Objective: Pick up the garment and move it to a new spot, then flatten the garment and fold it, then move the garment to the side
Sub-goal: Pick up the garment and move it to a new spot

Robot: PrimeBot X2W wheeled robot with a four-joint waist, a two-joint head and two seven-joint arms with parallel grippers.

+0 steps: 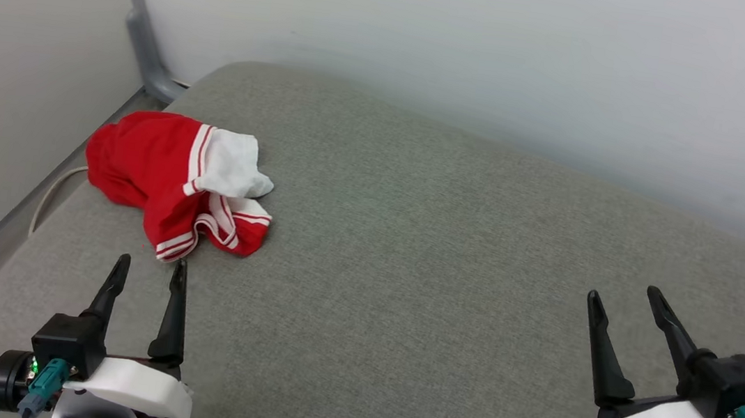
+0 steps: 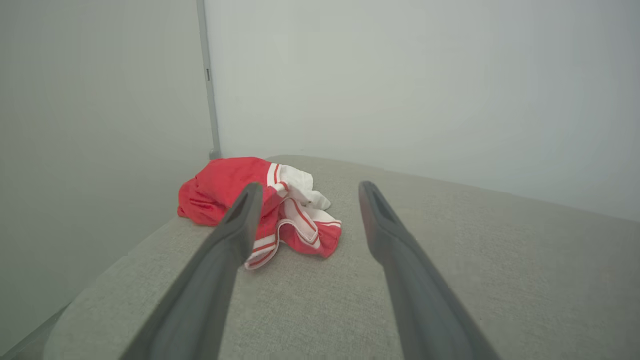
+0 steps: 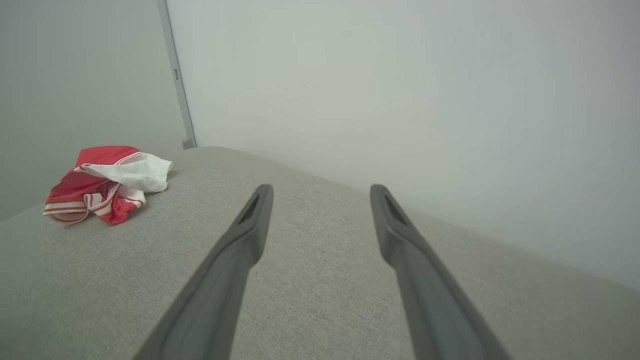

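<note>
The garment (image 1: 165, 178) is a red T-shirt with a white sleeve and striped trim, lying crumpled near the far left corner of a grey cushioned surface (image 1: 425, 243). It also appears in the left wrist view as a bunched heap (image 2: 290, 220) and in the right wrist view at the far left (image 3: 107, 182). My left gripper (image 1: 150, 268) stands open just in front of the garment's near edge, apart from it, with nothing between its fingers. My right gripper (image 1: 623, 298) is open at the lower right, far from the garment and holding nothing.
White walls close in behind and to the left of the cushion. A grey metal post (image 1: 144, 29) rises in the corner beyond the garment. A pale cable (image 1: 48, 196) curves along the cushion's left edge. The cushion's rounded left edge drops off beside the garment.
</note>
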